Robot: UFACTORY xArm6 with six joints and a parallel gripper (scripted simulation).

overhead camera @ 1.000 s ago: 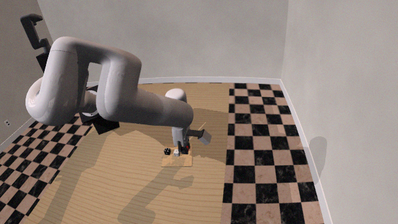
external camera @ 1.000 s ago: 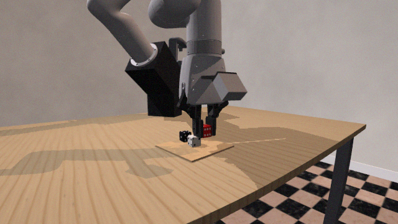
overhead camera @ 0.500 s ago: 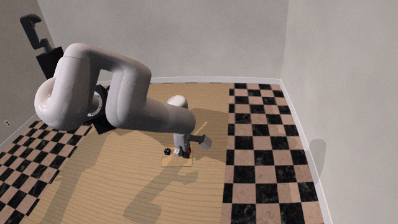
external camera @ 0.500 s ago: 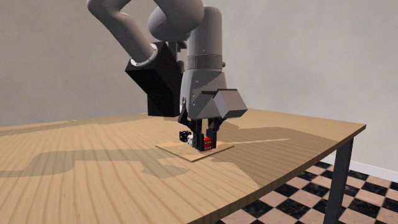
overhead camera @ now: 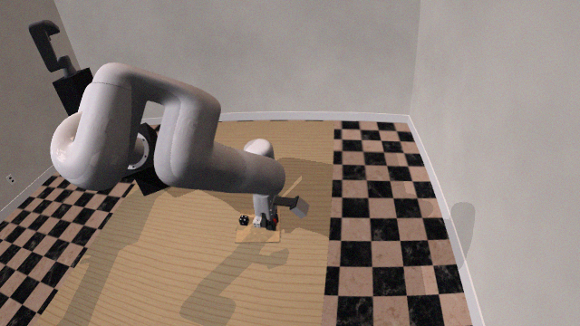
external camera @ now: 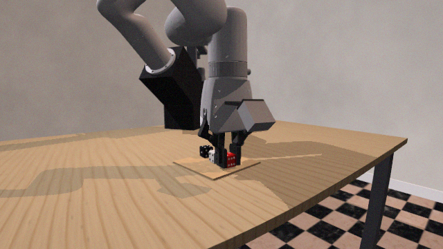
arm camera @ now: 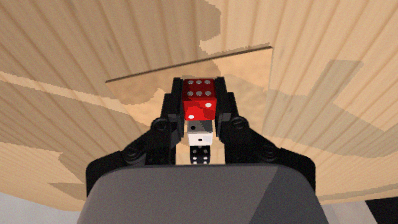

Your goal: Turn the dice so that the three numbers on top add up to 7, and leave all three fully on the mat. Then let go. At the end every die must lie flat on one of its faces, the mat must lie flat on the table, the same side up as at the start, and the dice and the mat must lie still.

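Currently: pincer (overhead camera: 268, 223) (external camera: 230, 162) (arm camera: 199, 90) grasping red die (overhead camera: 275, 220) (external camera: 231, 160) (arm camera: 199, 100); white die (overhead camera: 257, 222) (external camera: 212, 156) (arm camera: 200, 138) between red and black (overhead camera: 244, 220) (external camera: 205, 151) (arm camera: 200, 155); mat (overhead camera: 258, 236) (external camera: 214, 174) (arm camera: 245, 75) edge near red

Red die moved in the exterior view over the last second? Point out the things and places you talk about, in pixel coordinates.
Yes. The red die (overhead camera: 275, 221) (external camera: 231, 160) (arm camera: 199, 100) has come down toward the mat (overhead camera: 257, 236) (external camera: 211, 173) (arm camera: 247, 75), judged against the mat's near edge.
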